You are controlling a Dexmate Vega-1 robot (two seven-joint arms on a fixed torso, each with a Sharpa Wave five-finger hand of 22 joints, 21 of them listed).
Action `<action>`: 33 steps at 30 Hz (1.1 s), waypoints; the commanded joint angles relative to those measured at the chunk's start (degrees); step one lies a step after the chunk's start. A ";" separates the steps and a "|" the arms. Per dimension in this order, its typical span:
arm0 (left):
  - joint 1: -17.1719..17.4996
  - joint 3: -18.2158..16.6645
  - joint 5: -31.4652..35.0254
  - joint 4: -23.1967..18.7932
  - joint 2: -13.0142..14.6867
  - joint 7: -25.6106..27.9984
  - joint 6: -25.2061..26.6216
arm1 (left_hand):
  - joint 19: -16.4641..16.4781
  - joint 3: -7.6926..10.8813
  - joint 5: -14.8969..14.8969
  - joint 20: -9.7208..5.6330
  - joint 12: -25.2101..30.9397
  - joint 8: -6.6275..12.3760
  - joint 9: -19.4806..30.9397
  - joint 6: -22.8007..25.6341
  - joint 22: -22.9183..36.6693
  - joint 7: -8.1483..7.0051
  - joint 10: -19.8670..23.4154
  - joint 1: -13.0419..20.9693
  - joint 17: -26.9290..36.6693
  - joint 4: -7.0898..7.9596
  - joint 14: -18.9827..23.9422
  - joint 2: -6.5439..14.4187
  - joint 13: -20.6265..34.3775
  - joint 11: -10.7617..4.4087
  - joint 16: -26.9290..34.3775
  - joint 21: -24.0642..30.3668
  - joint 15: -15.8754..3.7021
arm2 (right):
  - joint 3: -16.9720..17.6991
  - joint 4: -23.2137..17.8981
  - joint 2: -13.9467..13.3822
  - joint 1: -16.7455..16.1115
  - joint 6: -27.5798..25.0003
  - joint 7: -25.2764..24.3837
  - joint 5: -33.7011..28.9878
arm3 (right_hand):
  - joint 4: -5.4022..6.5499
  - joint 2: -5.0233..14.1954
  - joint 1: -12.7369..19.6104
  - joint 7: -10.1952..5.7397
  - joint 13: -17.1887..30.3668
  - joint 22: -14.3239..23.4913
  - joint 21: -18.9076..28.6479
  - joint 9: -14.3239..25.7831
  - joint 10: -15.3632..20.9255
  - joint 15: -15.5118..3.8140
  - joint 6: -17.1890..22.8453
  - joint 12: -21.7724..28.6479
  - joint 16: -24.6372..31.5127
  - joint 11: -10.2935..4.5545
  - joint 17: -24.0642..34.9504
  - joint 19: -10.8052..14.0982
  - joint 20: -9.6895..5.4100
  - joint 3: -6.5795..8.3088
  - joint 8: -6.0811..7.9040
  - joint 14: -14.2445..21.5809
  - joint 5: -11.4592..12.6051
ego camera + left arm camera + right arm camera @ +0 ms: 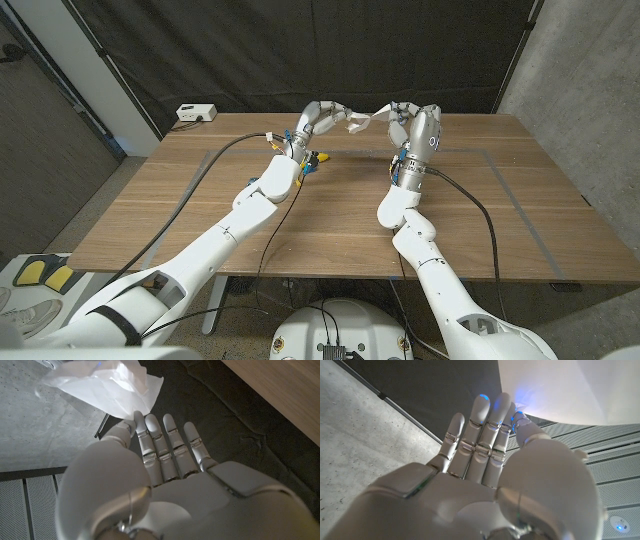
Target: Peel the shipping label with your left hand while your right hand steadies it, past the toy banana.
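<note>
Two hands (322, 118) (412, 121) — one label (358, 123).

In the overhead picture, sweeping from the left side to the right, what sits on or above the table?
White box at the far corner → blue thing partly hidden by the left arm → toy banana → left hand → crumpled shipping label held between both hands → right hand.

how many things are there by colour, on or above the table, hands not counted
white: 2, the label held up between the left hand and right hand, and a box at the table's far left corner
yellow: 1, the banana
blue: 1, a thing partly hidden by the left arm
total: 4
</note>
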 commanded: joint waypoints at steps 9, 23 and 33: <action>0.67 -0.97 -0.17 1.09 -0.53 0.92 -2.61 | -0.07 8.26 0.91 -0.14 -0.73 18.04 -0.35 1.58 -1.22 -0.73 4.56 -0.61 0.26 5.45 1.34 -1.50 0.70 -4.28 -0.25 1.57 -9.12 | 13.68 2.77 13.00 0.69 6.68 -0.04 -11.36 | -0.19 0.82 0.28 0.15 0.19 -0.21 0.65 0.22 0.01 -4.37 -0.09 -0.15 0.30 -0.44 -0.31 -0.09 -1.35 -0.28 -0.41 0.22 0.02; 0.68 -1.28 0.22 2.48 -0.70 0.95 -6.33 | -3.20 10.58 -1.38 1.52 -5.13 15.10 -6.63 -4.92 -2.60 -4.95 -1.29 -4.13 0.62 6.30 -0.51 -5.38 -1.21 -4.52 -1.20 6.11 -8.60 | 12.50 2.87 11.54 0.44 8.36 -0.04 -10.29 | 0.82 0.33 -2.24 -2.33 -2.11 -1.53 -0.19 -1.05 -3.10 -4.40 -2.86 -3.54 -2.57 -1.13 -4.25 -0.22 -1.14 -1.65 -2.63 -2.18 -0.42; 1.18 -1.80 -2.13 4.06 0.25 -3.27 -12.37 | -17.01 1.22 -14.32 5.42 -12.28 -0.64 -12.82 -39.20 -4.57 -2.09 -21.07 -15.66 0.48 8.33 -19.87 -10.97 -7.27 1.53 -2.15 3.70 -1.34 | -0.23 -0.37 1.18 -1.87 3.05 -0.04 2.67 | 6.23 -4.50 -24.93 -2.30 -12.11 -4.41 -6.94 -6.09 -34.06 1.50 -39.77 -20.68 -24.53 4.08 -22.89 -6.19 3.39 -5.51 -12.29 -20.37 -2.98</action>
